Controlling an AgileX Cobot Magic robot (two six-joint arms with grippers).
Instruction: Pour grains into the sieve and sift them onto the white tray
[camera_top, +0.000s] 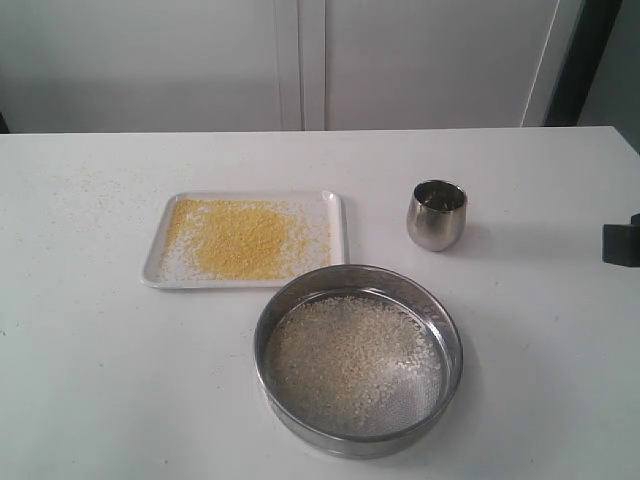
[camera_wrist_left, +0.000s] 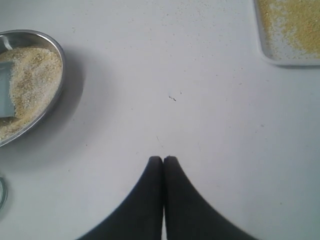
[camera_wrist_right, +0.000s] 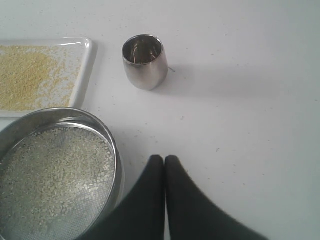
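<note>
The job looks all but done: fine yellow grains (camera_top: 240, 238) lie on the white tray (camera_top: 336, 232), pale kernels (camera_top: 345, 360) sit in the sieve (camera_top: 352, 446) just beside it on the desk (camera_top: 100, 380), the cup (camera_top: 437, 214) seems empty, and the left hand (camera_wrist_left: 163, 159) is almost closed and the right hand (camera_wrist_right: 164, 158) is closed, holding nothing.

Bright even light, soft shadows, slightly soft focus, mild glare
</note>
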